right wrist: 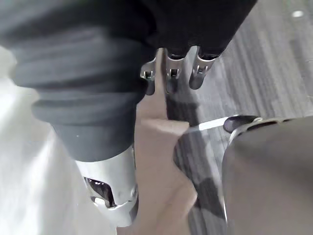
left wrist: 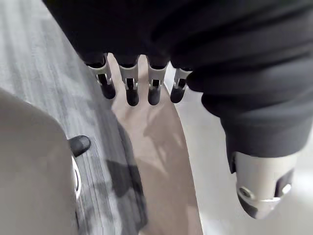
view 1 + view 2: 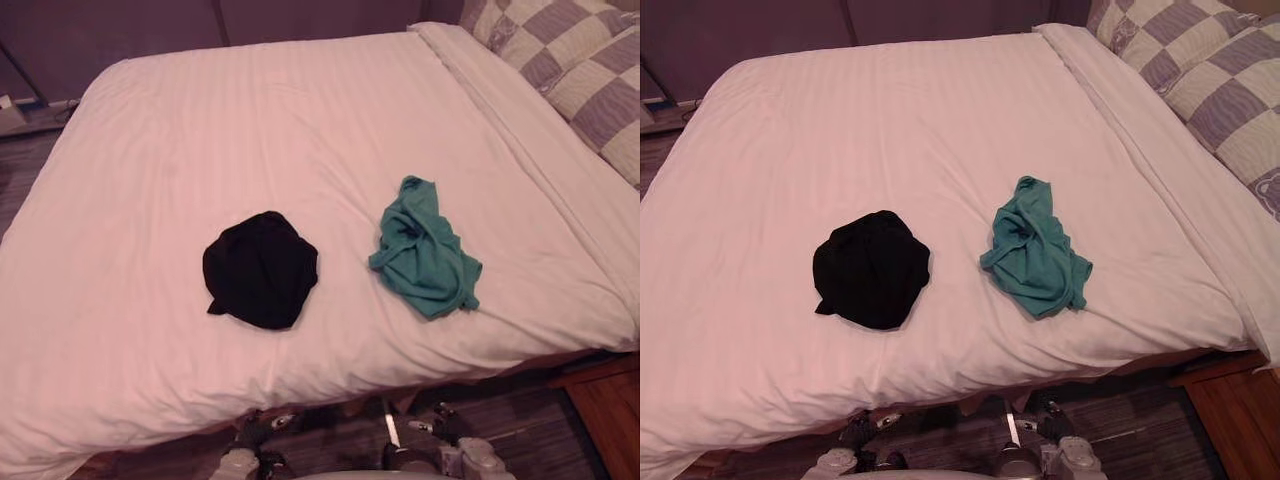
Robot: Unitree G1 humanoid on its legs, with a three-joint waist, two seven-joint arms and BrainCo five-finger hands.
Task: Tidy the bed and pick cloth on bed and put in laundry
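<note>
Left hand [image 2: 131, 89] and right hand [image 1: 171, 74] hang low by the bed's edge over grey floor [image 2: 44, 73], fingers straight and apart, holding nothing. On the white striped bed [image 3: 250, 120] lie two crumpled pieces, well apart: a black cloth [image 3: 260, 268] near the middle and a teal cloth [image 3: 425, 250] to its right. Checked pillows [image 3: 590, 70] at the far right corner are cut off.

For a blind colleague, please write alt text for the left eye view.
Two crumpled cloths lie apart on a white bed: a black cloth left, a teal cloth right. Checkered pillows lie at the far right.
</note>
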